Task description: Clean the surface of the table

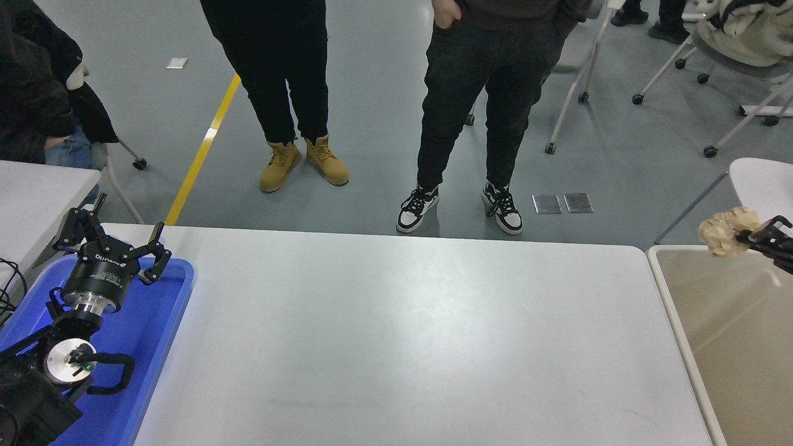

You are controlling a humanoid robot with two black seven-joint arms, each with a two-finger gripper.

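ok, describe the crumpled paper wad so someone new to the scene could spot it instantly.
Start at the table surface, the wide white top, and go to its far right corner, where a beige bin adjoins it. Over the bin's far rim hangs the paper wad, pinched by the right tool. It is the only tan, wrinkled lump among smooth surfaces.

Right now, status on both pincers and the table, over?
Right pincer shut on crumpled paper ball, at the bin's far rim. Left pincer open, parked over blue tray. Table surface bare, nothing blocking.
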